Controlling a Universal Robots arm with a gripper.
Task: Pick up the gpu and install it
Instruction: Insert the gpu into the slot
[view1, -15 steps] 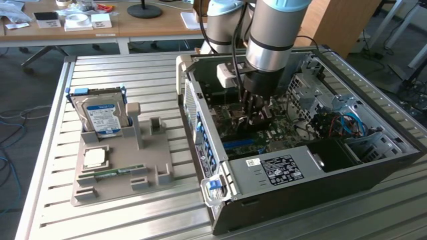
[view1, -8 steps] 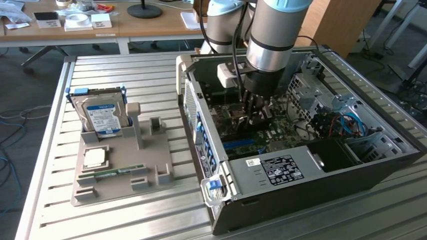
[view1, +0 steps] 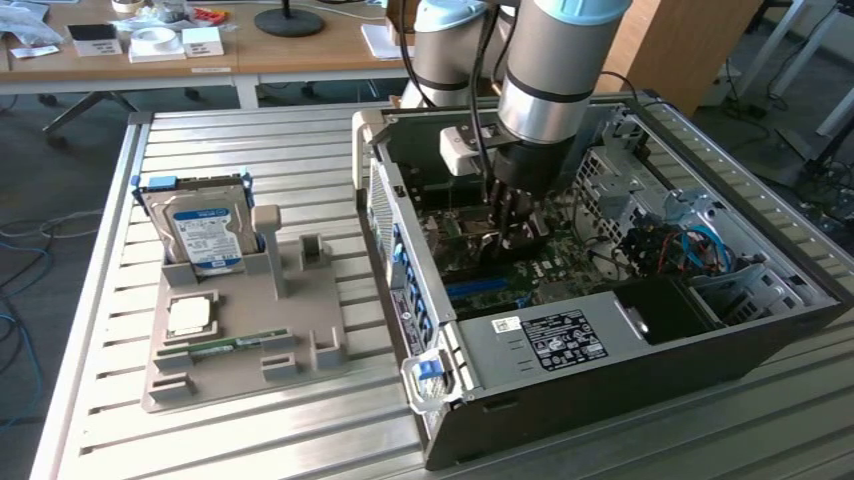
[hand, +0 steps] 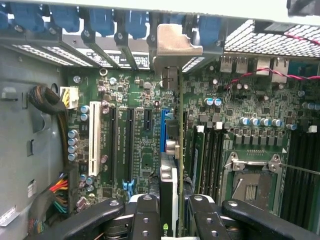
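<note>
Pincer (hand: 170, 220): nearly closed, clamped on gpu (hand: 168, 175), one finger on each face. Gpu: held edge-on, thin, dark, in line with blue slot (hand: 163, 125) on green motherboard (hand: 140, 150); seating cannot be told. Inside open computer case (view1: 601, 400) on slatted tabletop (view1: 267, 440).

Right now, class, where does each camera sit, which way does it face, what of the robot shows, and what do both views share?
Exterior view: off the arm, high, looking down at the table and open case; the arm reaches into the case.
Wrist view: on the wrist, facing the motherboard; the claw grips the gpu edge-on.
Shared: the motherboard.
</note>
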